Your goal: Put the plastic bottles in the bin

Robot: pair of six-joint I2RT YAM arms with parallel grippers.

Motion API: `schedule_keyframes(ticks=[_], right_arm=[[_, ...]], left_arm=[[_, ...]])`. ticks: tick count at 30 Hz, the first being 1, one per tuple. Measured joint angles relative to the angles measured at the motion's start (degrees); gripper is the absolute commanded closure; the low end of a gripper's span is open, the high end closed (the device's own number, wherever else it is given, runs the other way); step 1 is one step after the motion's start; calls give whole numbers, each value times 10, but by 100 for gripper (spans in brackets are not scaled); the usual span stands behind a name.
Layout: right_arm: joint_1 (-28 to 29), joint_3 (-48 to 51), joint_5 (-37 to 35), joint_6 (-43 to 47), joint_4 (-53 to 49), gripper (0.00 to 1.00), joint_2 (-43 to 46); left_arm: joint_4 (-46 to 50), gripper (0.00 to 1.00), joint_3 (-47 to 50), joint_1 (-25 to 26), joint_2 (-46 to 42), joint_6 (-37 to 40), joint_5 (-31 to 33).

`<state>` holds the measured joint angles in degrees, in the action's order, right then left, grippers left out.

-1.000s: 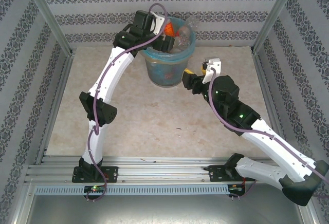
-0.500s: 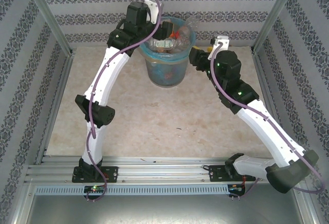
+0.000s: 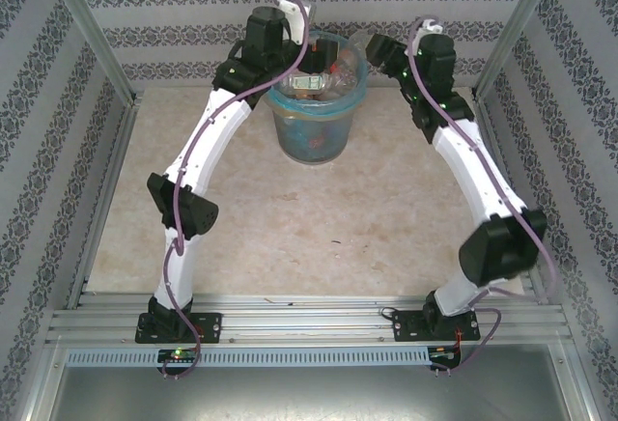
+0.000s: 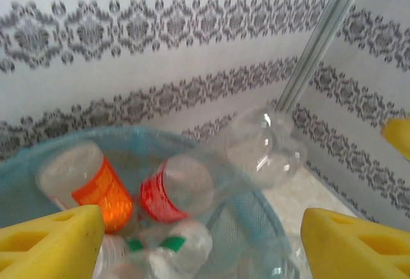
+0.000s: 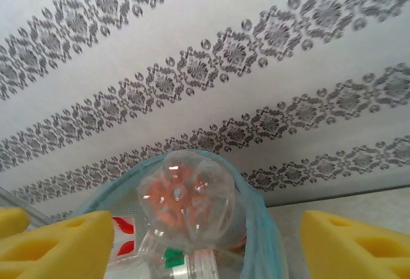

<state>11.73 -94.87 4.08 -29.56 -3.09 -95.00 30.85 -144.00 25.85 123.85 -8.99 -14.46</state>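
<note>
1. Left pincer [image 4: 202, 247]: the yellow foam pads are spread wide, with nothing between them. It hangs over the middle of the round grey-blue waste bin [image 3: 311, 136]. The bin has a translucent light-blue bag liner and stands at the far middle of the beige tabletop [image 3: 290, 228].

2. Bin contents: small clear plastic bottles [image 3: 314, 83] lie heaped inside. An orange-labelled bottle [image 4: 90, 189] and a red-labelled bottle [image 4: 176, 192] lie side by side below the rim.

3. Protruding item: one clear unlabelled bottle [image 4: 266, 148] stands above the bin's far-right rim. Its long axis is tilted up and outward, base uppermost.

4. Right pincer [image 5: 205, 247]: the pads are spread wide and hold nothing. It sits just right of the bin's rim, facing the protruding bottle's base.

5. Assessment: every bottle in view lies in or on the bin. The right arm is nearer the protruding bottle, whose axis roughly lines up with that pincer's approach. Any contact should drive it toward the bin's centre; a sideways nudge could tip it over the rim.
</note>
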Motion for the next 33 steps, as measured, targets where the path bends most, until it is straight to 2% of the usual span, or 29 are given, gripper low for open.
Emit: schedule_keyframes(ticks=[2,4,9,13,18,24,26,28,33], right_arm=[[0,-37,8,0,-2,13,-43],[0,-77,16,3,-7,14,-85],[0,-163,59,13,-19,32,-155],[6,-226,96,27,-38,38,-188],[40,-274,115,72,-68,34,-206],[84,-330,115,128,-118,33,-227],[91,-349,111,140,-138,24,-235],[96,-359,93,153,-159,16,-237],[100,-363,25,167,-227,18,-239]], left_arm=[[-5,18,69,2,-41,2,1],[-24,18,157,4,-99,6,9],[-83,16,339,4,-254,28,51],[-110,15,399,3,-346,59,109],[-128,14,436,-16,-410,80,152],[-132,13,492,-30,-423,93,164],[-132,13,511,-37,-423,96,162],[-131,13,524,-46,-423,97,160],[-133,13,547,-64,-431,101,160]])
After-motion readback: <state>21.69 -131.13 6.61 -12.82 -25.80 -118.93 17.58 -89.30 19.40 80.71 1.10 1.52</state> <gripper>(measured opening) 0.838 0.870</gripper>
